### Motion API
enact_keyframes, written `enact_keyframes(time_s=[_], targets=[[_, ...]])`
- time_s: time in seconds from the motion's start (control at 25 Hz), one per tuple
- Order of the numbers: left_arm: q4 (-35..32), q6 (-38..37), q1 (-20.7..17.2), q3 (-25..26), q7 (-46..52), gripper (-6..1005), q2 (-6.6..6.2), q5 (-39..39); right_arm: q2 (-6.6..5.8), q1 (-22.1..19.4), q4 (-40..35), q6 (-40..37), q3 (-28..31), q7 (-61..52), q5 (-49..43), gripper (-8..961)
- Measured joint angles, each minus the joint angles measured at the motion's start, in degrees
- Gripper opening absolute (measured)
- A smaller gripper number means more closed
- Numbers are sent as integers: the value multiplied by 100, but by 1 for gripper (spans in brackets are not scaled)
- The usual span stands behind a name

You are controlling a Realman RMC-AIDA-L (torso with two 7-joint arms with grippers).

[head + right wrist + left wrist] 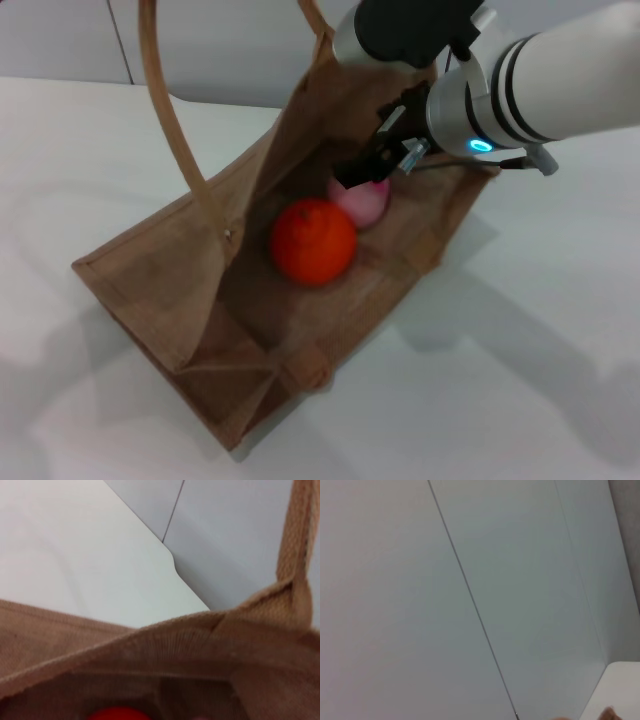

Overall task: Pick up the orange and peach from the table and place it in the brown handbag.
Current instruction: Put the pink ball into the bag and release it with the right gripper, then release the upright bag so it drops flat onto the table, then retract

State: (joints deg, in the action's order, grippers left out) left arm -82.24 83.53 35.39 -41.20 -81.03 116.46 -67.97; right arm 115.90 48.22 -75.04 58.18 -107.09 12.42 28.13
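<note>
Head view: right pincer [368, 172] around pale pink peach [366, 204] beside bright orange [313, 241] inside brown handbag [150, 290].

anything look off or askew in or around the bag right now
Nothing stands out. The brown handbag stands open, with the orange and peach inside it, touching. The right end effector reaches in over the peach.

Light was bright and even, seemingly from overhead. The white table [80, 160] glared almost featureless, with soft grey shadows beside the brown handbag [150, 300]. The bag's inside was dimmer. The right wrist view was blurred up close; the left wrist view looked flat and hazy.
</note>
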Motion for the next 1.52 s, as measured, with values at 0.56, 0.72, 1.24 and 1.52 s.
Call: enact_keyframes(time_s=[0.56, 0.72, 1.24, 1.52], targets=[[200, -392, -306, 85, -14, 266, -8, 48, -25, -967, -1520, 1455, 612, -23, -633, 840], [340, -415, -347, 138, -44, 267, -8, 20, -12, -1486, -2406, 1370, 859, -79, -1290, 838], [647, -482, -323, 156, -14, 272, 0, -626, -9, -1556, -1651, 504, 1151, -1368, -2567, 835], [750, -358, -362, 162, 10, 315, -15, -1664, -15, -1410, -1291, 461, 1152, -1394, -2571, 834]])
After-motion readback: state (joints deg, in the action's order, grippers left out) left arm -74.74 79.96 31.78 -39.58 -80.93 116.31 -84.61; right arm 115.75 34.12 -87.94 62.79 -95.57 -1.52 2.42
